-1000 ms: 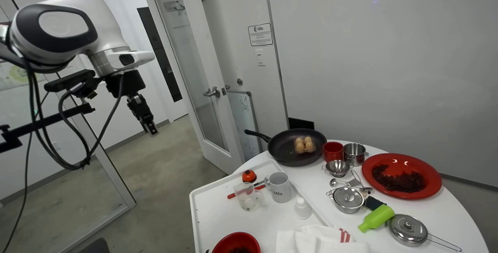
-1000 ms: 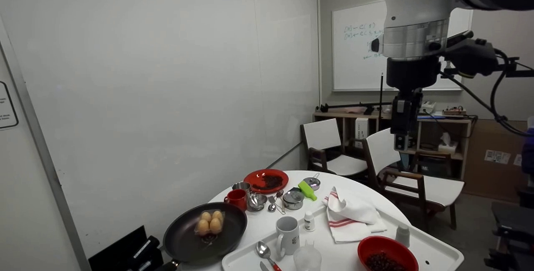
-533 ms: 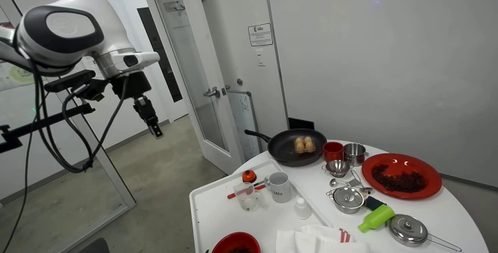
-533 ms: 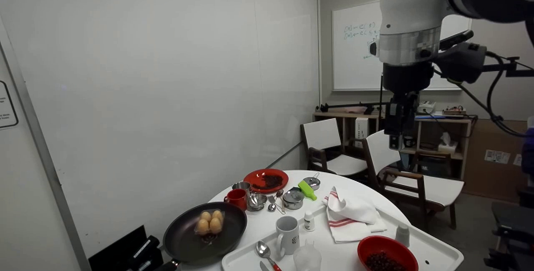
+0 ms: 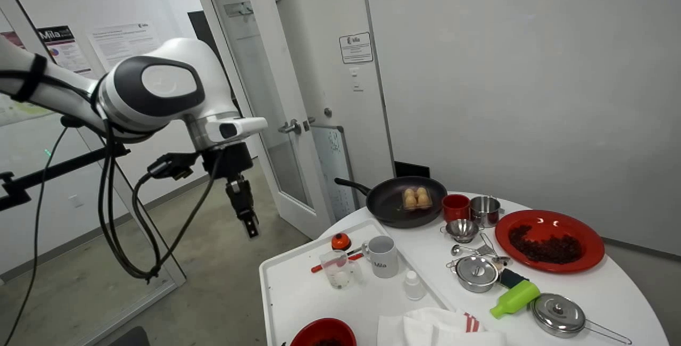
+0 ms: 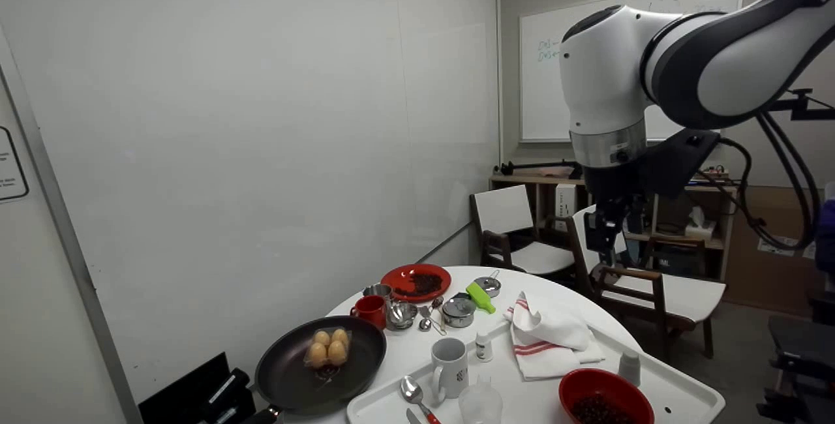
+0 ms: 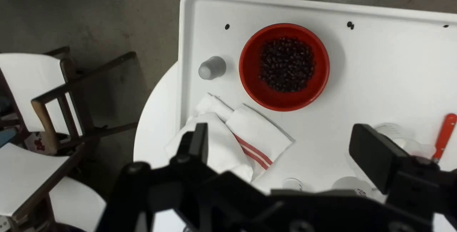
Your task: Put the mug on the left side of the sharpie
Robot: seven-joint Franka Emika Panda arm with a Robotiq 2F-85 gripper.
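Observation:
The pale grey-white mug (image 5: 383,258) stands upright on the white tray (image 5: 295,303), by the long side towards the frying pan. Its handle faces the spoon. At the bottom of the wrist view, my gripper's body covers part of the mug (image 7: 351,183). The sharpie is hidden or out of view; no pen can be made out. My gripper (image 5: 252,230) hangs in the air outside the tray edge, well away from the mug. In the wrist view the jaws of my gripper (image 7: 280,134) stand wide apart with nothing held between them.
A red bowl (image 7: 285,101) of dark beans and a striped towel (image 7: 257,132) lie on the tray. Near the mug are a white bottle (image 5: 413,285), a spoon (image 6: 412,390) and a red handle (image 7: 445,134). A frying pan (image 6: 280,372) with eggs stands beyond the tray.
My arm has come down and swung towards the tray, most of it in the last half second. The jaws stay apart. The mug and the other things on the table have not moved.

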